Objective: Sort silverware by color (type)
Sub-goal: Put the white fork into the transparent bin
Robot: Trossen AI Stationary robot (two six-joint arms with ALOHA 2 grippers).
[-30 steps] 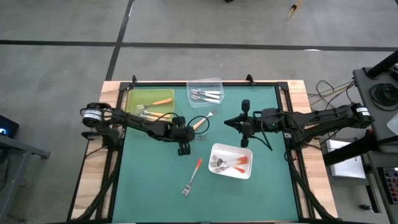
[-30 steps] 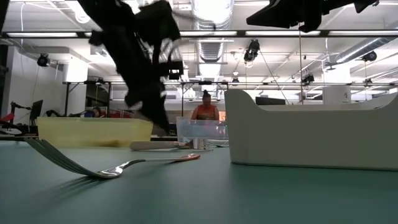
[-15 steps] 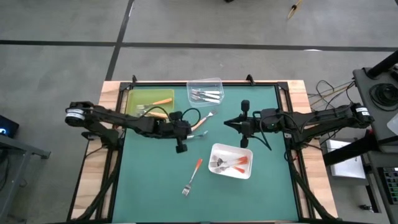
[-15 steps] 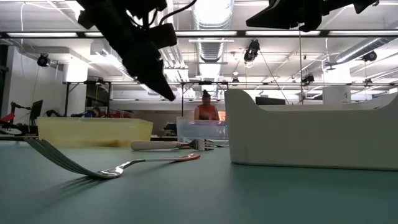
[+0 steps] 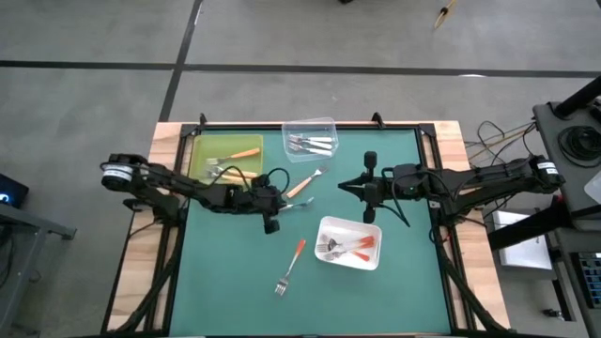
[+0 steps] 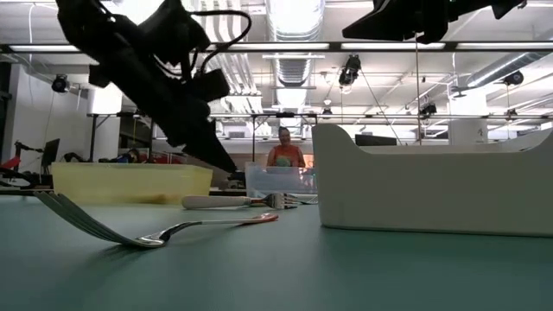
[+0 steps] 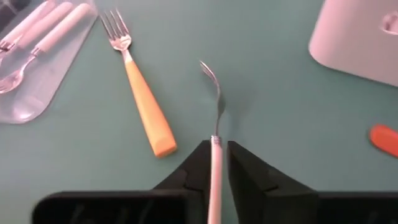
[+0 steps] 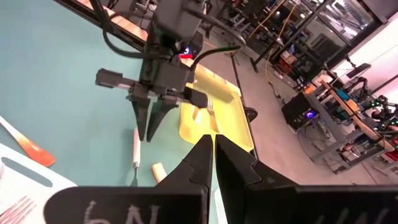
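I am straddling a white fork with my left tool slightly parted; right tool clenched, idling; three forks still loose on the table.

My left arm reaches in from the table's left edge toward the middle, wrist bent over so that my left gripper points down at the mat; in the wrist view its two dark fingers stand a narrow gap apart. My right arm stretches in level from the right side and waits near the centre, held up off the table, my right gripper with both fingers pressed together, tips meeting.
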